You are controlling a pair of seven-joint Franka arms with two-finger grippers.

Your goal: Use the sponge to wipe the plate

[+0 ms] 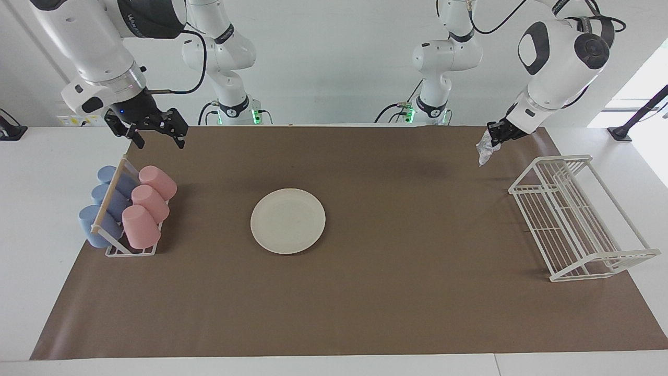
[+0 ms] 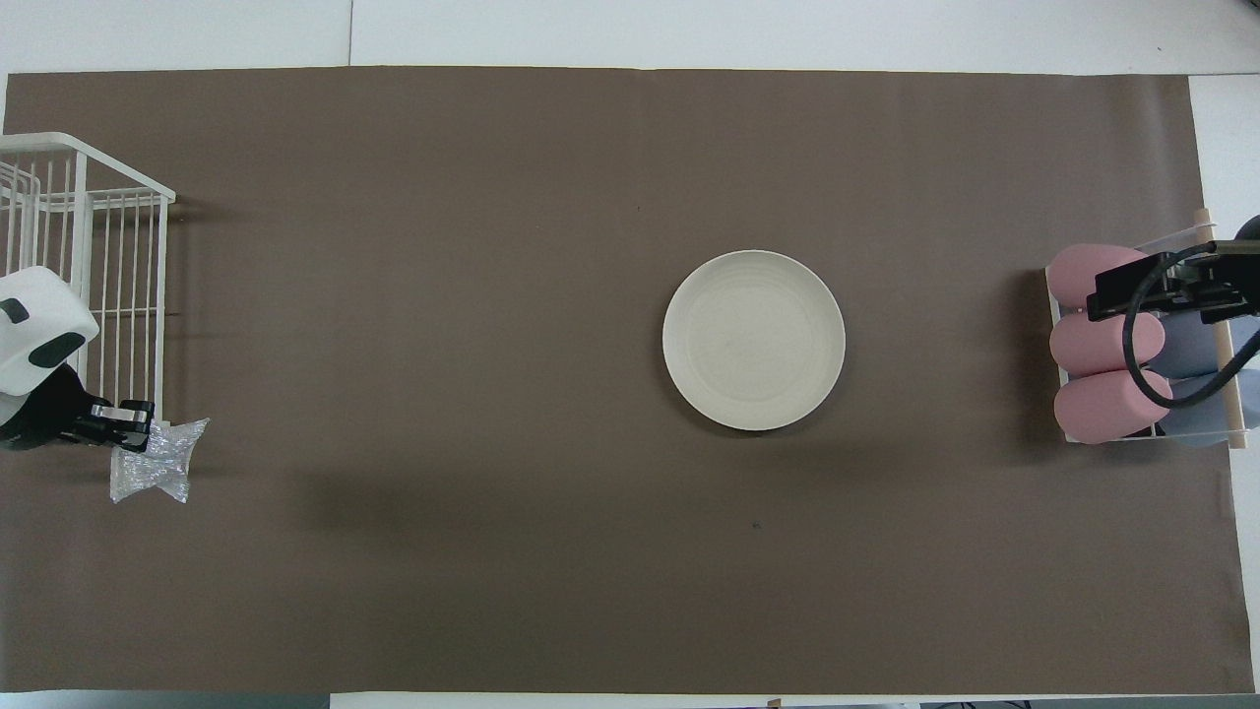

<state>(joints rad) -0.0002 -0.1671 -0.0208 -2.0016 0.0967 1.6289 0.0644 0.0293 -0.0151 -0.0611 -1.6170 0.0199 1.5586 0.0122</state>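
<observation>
The cream-white plate (image 1: 287,221) lies flat on the brown mat near the middle of the table; it also shows in the overhead view (image 2: 754,340). My left gripper (image 1: 496,137) is shut on the silvery glittery sponge (image 1: 486,151) and holds it in the air over the mat at the left arm's end, beside the white wire rack. In the overhead view the left gripper (image 2: 133,433) and the sponge (image 2: 157,463) are well apart from the plate. My right gripper (image 1: 159,137) is open and empty, raised over the cup rack; it also shows in the overhead view (image 2: 1171,286).
A white wire dish rack (image 1: 574,219) stands at the left arm's end (image 2: 89,246). A small rack (image 1: 104,203) with pink cups (image 1: 143,209) and blue cups stands at the right arm's end (image 2: 1112,345). The brown mat (image 1: 365,303) covers most of the table.
</observation>
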